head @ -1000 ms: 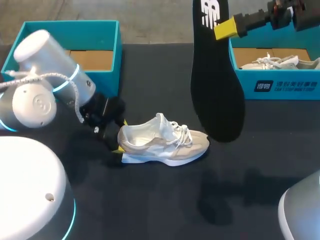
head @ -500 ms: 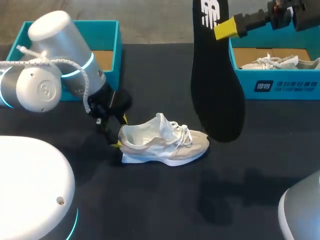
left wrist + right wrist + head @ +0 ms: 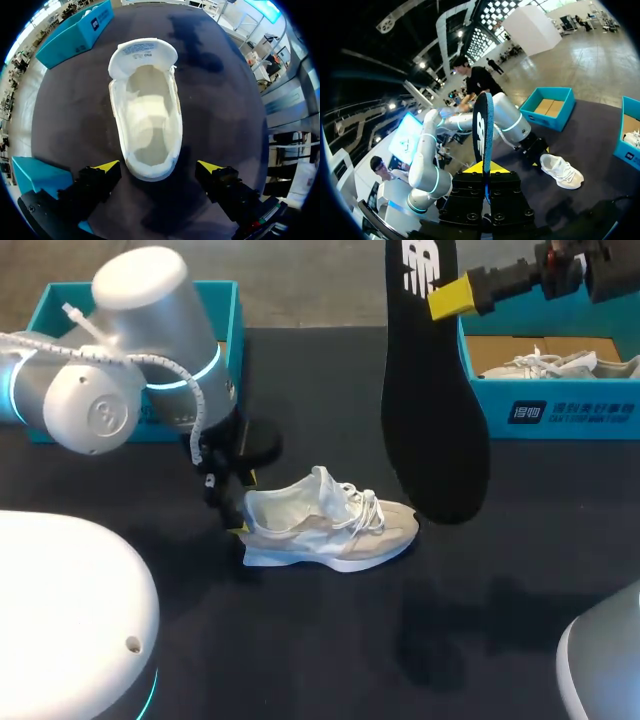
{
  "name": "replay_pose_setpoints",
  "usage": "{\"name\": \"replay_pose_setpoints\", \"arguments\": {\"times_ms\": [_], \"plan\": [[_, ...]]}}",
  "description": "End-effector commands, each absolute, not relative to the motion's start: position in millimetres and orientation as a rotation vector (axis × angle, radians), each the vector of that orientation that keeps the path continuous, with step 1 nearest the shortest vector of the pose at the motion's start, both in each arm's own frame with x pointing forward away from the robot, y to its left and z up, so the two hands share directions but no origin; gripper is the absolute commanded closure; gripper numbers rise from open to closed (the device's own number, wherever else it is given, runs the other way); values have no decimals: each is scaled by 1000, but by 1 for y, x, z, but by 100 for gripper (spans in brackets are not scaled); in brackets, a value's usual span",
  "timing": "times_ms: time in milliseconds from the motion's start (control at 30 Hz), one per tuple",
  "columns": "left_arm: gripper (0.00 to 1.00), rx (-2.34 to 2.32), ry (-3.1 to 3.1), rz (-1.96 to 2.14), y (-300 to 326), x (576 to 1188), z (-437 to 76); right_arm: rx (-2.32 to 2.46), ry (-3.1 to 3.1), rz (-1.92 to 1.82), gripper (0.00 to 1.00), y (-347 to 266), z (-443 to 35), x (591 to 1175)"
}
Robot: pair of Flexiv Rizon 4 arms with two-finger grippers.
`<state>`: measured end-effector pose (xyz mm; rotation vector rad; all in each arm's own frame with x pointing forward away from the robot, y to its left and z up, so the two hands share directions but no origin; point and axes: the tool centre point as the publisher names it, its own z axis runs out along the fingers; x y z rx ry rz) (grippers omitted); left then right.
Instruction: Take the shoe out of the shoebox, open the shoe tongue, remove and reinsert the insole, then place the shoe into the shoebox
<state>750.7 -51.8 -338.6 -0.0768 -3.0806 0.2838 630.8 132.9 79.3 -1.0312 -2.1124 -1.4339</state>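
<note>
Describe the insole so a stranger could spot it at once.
Find the teal shoebox at the far right of the table, with a shoe inside. Beside it the right end effector holds the insole upright in the air. It is the only long, flat, black piece, with white print near the gripped end.

Matt black insole (image 3: 432, 430), cloth shoe (image 3: 330, 525), matt dark table (image 3: 350, 640), glossy left arm (image 3: 150, 330).

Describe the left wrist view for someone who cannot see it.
A white shoe lies on a dark table, seen from above its heel, tongue pulled forward. The arm's two yellow-tipped fingers stand open, one at each side of the heel. A teal shoebox sits beyond the toe.
</note>
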Motion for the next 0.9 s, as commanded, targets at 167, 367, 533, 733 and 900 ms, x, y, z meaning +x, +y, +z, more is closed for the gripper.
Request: {"name": "replay_pose_setpoints", "arguments": {"times_ms": [167, 367, 533, 733, 900], "plan": [[0, -77, -3082, 273, -53, 751, -338, -1033, -2114, -1428, 100, 135, 80, 632], [0, -77, -3082, 273, -53, 751, -338, -1033, -2114, -1428, 100, 135, 80, 632], [0, -78, -3101, 249, -53, 752, -335, -1033, -2114, -1428, 100, 135, 80, 632], [0, -82, -3141, 194, -58, 754, -329, -1033, -2114, -1428, 100, 135, 80, 632], [0, -88, -3155, 181, -64, 755, -324, -1033, -2114, -1428, 100, 135, 80, 632]]}}
